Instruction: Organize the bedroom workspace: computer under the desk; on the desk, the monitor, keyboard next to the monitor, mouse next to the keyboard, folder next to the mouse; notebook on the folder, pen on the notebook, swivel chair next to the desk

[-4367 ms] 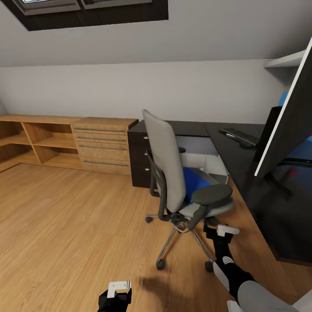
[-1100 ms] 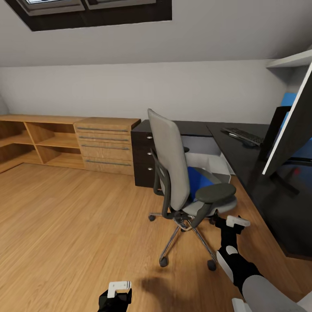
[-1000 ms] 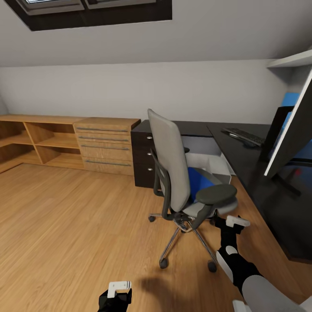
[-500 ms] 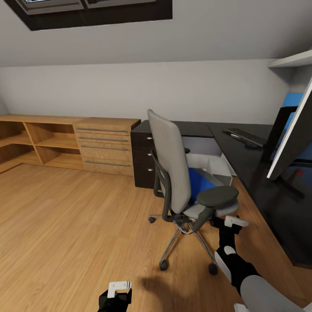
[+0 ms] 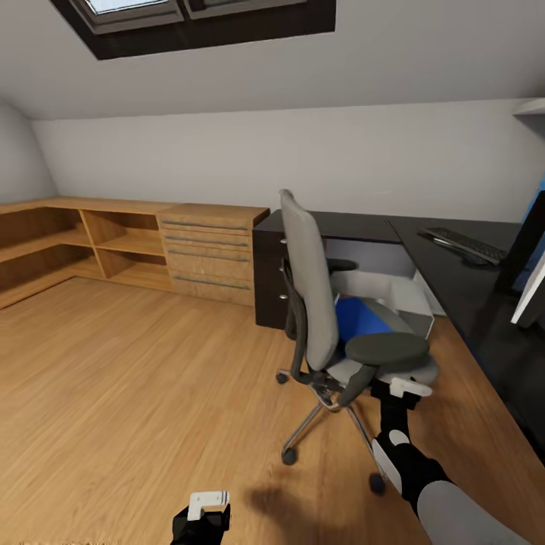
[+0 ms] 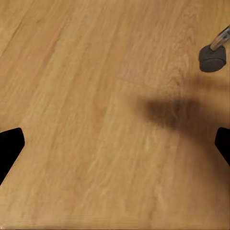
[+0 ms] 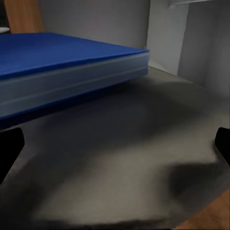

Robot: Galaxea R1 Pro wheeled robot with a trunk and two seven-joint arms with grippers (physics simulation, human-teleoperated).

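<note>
Camera panned left — folder (image 7: pixel 57 67) flat on swivel chair (image 5: pixel 314 295) seat

The swivel chair (image 5: pixel 318 303) back hides most of the folder (image 5: pixel 356 322). The monitor (image 5: pixel 530 295) is cut off at the head view's right edge. The mouse (image 5: pixel 475 260) is too small to make out.

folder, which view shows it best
Right wrist view: the blue folder lies close up on the grey seat, its white edge plain. Head view gives a blue patch behind the swivel chair's backrest. Left wrist view shows floor.
</note>
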